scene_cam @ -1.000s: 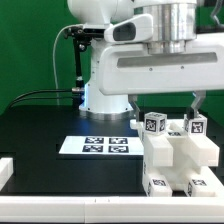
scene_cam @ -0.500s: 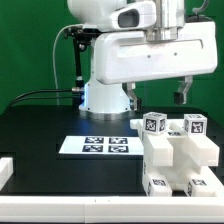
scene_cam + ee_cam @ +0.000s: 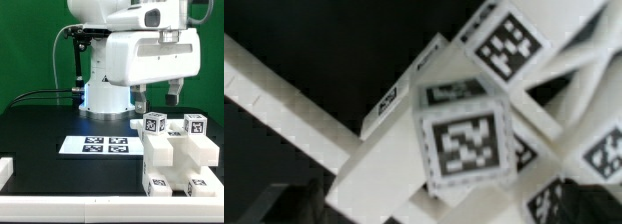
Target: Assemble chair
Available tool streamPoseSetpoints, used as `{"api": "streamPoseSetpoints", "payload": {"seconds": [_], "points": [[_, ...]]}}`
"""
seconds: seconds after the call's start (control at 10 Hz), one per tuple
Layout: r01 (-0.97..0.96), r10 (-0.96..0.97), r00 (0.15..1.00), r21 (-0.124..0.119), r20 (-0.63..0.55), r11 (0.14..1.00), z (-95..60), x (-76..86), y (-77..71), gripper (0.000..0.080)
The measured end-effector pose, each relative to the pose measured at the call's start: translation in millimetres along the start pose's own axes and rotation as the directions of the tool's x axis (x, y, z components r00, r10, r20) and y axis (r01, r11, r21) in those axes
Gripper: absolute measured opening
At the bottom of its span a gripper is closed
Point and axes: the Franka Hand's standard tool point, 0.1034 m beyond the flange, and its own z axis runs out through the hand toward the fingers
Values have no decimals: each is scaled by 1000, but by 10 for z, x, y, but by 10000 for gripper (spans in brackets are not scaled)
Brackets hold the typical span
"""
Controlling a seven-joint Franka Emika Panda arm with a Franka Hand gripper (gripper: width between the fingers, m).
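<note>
- The fingers (image 3: 158, 99) hung spread wide and empty, one dark tip to either side, clear of everything beneath them.
- The chair (image 3: 178, 155) stood directly below and a little toward the exterior view's right of the fingers, near the front right corner of the desk (image 3: 40, 125) as that view shows it.
- The chair was a blocky white stack, with two tagged posts rising from its top; the nearer post sat almost under the fingers, apart from them.
- The wrist view looked down on the tagged white blocks (image 3: 464, 140) close up and blurred; both dark fingertips showed blurred at the bottom edge there.
- The chair's long axis seemed to run from the desk's middle toward its front edge, so I judged a straight descent would meet the posts.
- The marker board (image 3: 97, 146) lay flat on the desk just beside the chair, toward the exterior view's left.
</note>
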Motion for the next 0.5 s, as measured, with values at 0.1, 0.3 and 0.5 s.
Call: {"api": "streamPoseSetpoints", "payload": {"seconds": [0.1, 0.3, 0.5], "points": [[-36, 36, 999, -3, 6, 999, 84, -26, -13, 649], [-49, 49, 999, -5, 11, 999, 176, -59, -75, 649], [-96, 96, 995, -12, 8, 995, 193, -69, -83, 649]]}}
